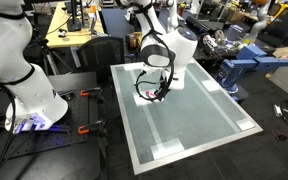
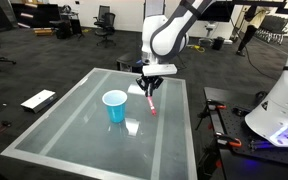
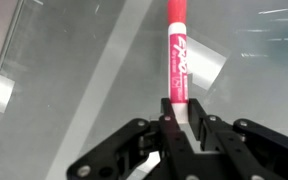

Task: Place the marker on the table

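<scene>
The marker (image 3: pixel 177 55) is pinkish-red with a paler whitish end that sits between my gripper's (image 3: pixel 184 124) two fingers. The gripper is shut on it. In an exterior view the gripper (image 2: pixel 151 81) hangs over the far part of the table (image 2: pixel 74 120), and the marker (image 2: pixel 150 101) points down from it at a slant. Its red tip is at or just above the surface; I cannot tell if it touches. In an exterior view the gripper (image 1: pixel 156 90) holds the marker over the table (image 1: pixel 199 125).
A light-blue cup (image 2: pixel 115 106) stands upright on the table beside the marker. White tape patches (image 2: pixel 132 127) lie on the surface. A white robot base (image 2: pixel 284 105) and clamps stand off the table's edge. Office chairs and workbenches stand around.
</scene>
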`<state>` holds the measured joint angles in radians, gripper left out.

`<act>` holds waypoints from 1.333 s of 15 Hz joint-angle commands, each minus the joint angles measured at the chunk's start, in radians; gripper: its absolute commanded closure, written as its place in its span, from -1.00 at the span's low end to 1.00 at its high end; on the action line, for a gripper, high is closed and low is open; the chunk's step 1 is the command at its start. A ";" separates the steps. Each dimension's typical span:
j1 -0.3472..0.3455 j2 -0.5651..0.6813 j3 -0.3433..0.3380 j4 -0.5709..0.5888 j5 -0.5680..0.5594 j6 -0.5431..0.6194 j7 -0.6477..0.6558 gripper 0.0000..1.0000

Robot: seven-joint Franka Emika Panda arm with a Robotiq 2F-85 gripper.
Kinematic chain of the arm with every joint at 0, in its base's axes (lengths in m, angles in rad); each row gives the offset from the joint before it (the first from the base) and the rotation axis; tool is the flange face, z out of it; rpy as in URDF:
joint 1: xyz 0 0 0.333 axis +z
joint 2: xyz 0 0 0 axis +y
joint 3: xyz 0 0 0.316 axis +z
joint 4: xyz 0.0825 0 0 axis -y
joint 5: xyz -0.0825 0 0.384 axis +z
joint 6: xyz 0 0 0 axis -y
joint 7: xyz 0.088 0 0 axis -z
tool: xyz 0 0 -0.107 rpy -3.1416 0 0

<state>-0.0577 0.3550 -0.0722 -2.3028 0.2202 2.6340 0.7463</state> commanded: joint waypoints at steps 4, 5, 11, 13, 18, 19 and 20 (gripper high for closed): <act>0.004 0.037 -0.008 0.045 0.035 -0.014 -0.031 -0.37; 0.005 0.036 -0.008 0.045 0.036 -0.013 -0.030 -0.50; 0.032 -0.034 -0.020 -0.003 0.013 0.020 -0.004 -1.00; 0.053 -0.086 -0.031 -0.034 -0.009 0.036 0.017 -1.00; 0.120 -0.279 -0.077 -0.157 -0.159 0.096 0.138 -1.00; 0.125 -0.314 -0.077 -0.179 -0.205 0.104 0.178 -1.00; 0.125 -0.351 -0.076 -0.199 -0.267 0.107 0.228 -1.00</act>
<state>0.0404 0.1460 -0.1291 -2.3940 0.0726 2.7063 0.8628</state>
